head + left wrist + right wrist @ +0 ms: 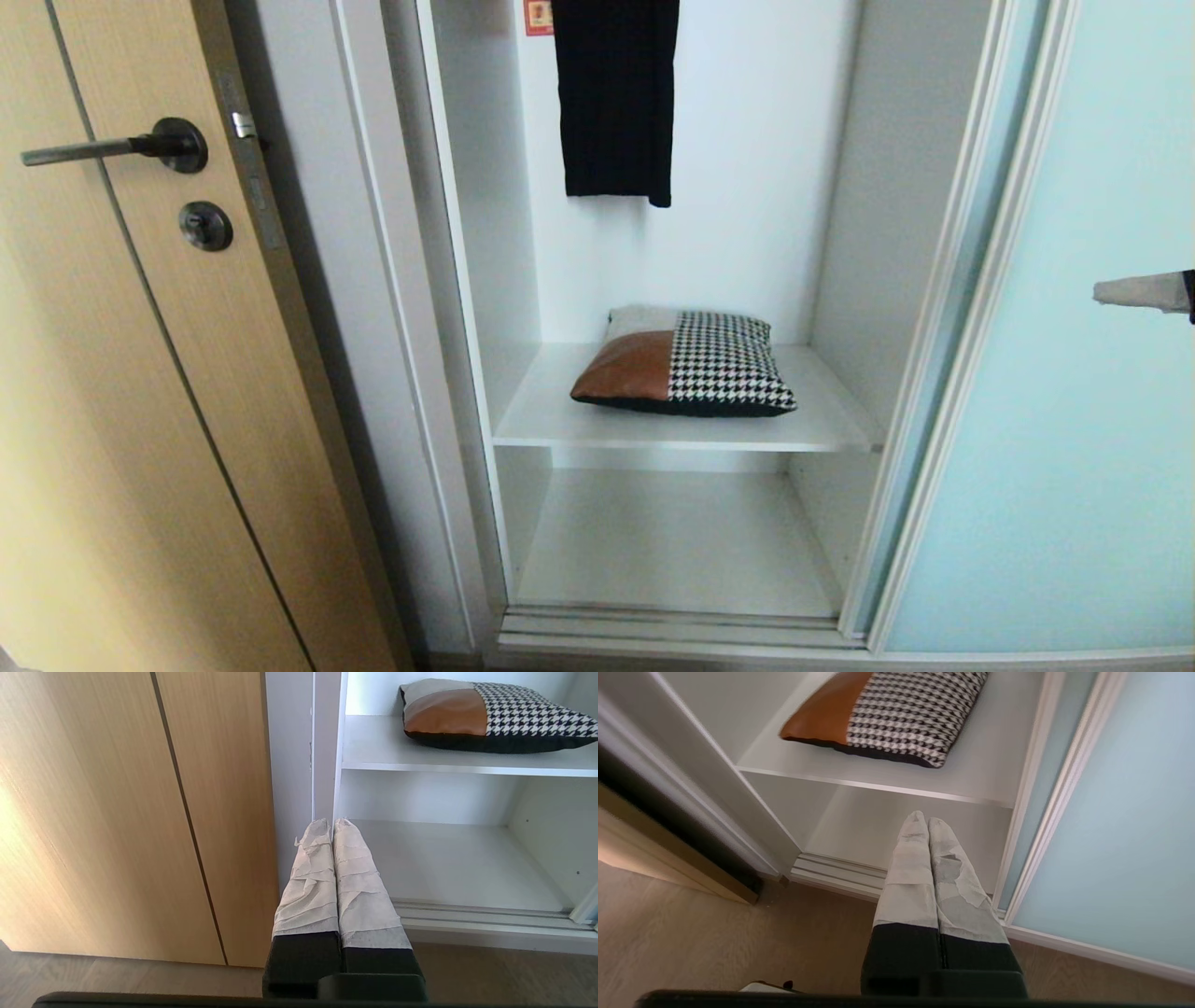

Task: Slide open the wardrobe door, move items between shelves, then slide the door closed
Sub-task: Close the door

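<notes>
The frosted aqua sliding wardrobe door (1055,373) stands slid to the right, leaving the compartment open. A cushion (686,362) of rust-brown, houndstooth and black fabric lies on the middle white shelf (560,420); the lower shelf (672,541) is bare. My right gripper (1102,294) pokes in at the right edge in front of the door, shut and empty; its wrist view shows the taped fingers (928,822) pressed together before the door frame (1045,812). My left gripper (331,823) is parked low by the wardrobe's left post, shut and empty.
A long narrow black garment (616,93) hangs at the back of the compartment. A tan wooden door (140,392) with a dark lever handle (112,147) stands left of the wardrobe. The door track (681,630) runs along the floor.
</notes>
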Tool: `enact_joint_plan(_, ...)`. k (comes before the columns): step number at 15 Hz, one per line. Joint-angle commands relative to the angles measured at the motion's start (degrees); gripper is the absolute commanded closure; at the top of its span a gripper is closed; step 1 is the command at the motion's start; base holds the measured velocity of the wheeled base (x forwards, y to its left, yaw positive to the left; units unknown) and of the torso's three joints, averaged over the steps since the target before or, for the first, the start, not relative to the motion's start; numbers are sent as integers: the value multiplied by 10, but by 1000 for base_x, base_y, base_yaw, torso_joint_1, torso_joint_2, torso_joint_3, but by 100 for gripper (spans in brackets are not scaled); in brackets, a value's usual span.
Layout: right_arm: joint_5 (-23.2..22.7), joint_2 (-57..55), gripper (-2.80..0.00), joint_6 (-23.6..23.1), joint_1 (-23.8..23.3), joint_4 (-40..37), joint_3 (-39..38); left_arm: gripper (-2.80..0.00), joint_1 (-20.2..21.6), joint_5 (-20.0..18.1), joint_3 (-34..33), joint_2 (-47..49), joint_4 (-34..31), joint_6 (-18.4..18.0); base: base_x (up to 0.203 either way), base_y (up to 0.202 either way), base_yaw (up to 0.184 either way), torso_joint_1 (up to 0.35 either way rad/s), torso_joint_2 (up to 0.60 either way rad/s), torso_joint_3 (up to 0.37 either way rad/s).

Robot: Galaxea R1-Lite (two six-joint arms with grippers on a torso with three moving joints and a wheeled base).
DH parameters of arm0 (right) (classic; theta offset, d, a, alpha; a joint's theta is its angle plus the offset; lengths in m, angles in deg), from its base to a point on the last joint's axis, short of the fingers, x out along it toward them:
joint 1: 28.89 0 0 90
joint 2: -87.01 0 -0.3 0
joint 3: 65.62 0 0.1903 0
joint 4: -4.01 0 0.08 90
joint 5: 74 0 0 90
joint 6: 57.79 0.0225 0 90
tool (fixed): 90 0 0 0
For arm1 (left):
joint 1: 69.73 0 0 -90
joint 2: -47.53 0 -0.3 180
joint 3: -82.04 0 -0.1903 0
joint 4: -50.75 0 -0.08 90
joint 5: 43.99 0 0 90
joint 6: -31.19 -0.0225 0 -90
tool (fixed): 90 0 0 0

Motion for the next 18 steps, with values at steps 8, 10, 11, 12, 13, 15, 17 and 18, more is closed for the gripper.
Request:
enact_joint_plan(8, 22, -131, 0, 18, -37, 19, 85, 0, 0, 0, 0, 0, 0, 0, 0, 0, 0, 0, 0, 0)
enact_joint_plan(10, 37, -154, 0, 23, -38, 21, 99, 0, 0, 0, 0, 0, 0, 0, 0, 0, 0, 0, 0, 0)
enact_joint_plan(11, 44, -165, 0, 35, -37, 22, 112, 0, 0, 0, 0, 0, 0, 0, 0, 0, 0, 0, 0, 0)
enact_joint_plan(12, 49, -177, 0, 54, -37, 25, 128, 0, 0, 0, 0, 0, 0, 0, 0, 0, 0, 0, 0, 0)
enact_joint_plan(13, 52, -189, 0, 71, -37, 26, 141, 0, 0, 0, 0, 0, 0, 0, 0, 0, 0, 0, 0, 0)
enact_joint_plan(15, 66, -209, 0, 90, -36, 23, 153, 0, 0, 0, 0, 0, 0, 0, 0, 0, 0, 0, 0, 0)
enact_joint_plan(17, 87, -228, 0, 131, -31, 27, 164, 0, 0, 0, 0, 0, 0, 0, 0, 0, 0, 0, 0, 0)
enact_joint_plan(18, 88, -234, 0, 136, -30, 27, 168, 0, 0, 0, 0, 0, 0, 0, 0, 0, 0, 0, 0, 0)
